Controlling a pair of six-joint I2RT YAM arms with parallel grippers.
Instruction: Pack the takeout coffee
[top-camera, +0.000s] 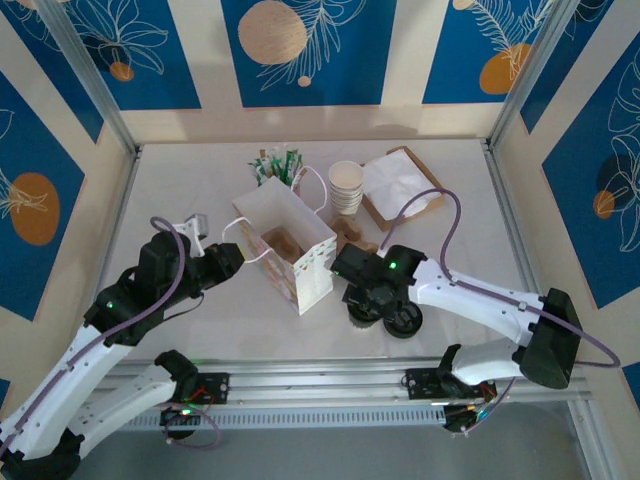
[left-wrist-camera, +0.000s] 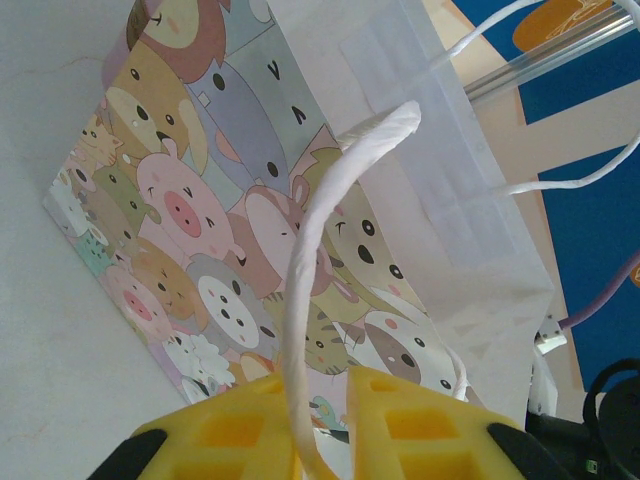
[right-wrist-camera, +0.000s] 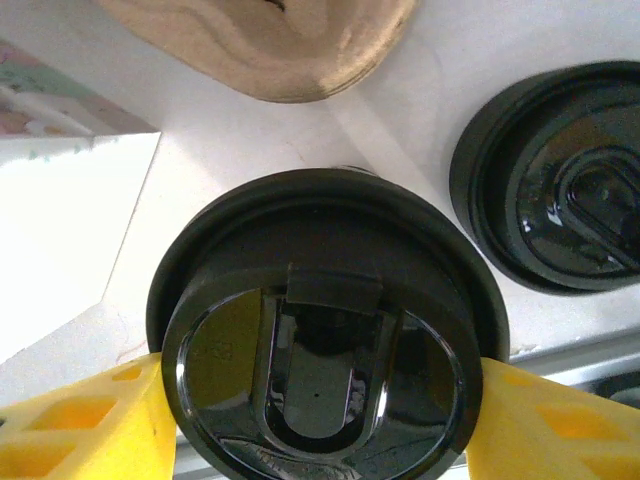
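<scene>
The top view took in the whole tabletop (top-camera: 200, 195): one bag (top-camera: 315, 270) standing open in the middle, one stack of cups (top-camera: 345, 187) behind it, and green sachets (top-camera: 275, 165) at the back. It also placed both arms, the left at the bag's near-left corner and the right just right of the bag.

The left wrist view gave the close detail. The bag's wall carried cartoon animals, and the left jaws were closed on one white handle (left-wrist-camera: 318, 250). A second handle (left-wrist-camera: 590, 175) arched free behind.

The right wrist view looked down on the coffee (right-wrist-camera: 320, 300), upright on the tabletop beside the bag. The right jaws straddled its black lid, a yellow pad (right-wrist-camera: 85, 420) at each side. They pressed it. One loose lid (right-wrist-camera: 560, 190) lay just right of it, making two lids.
</scene>
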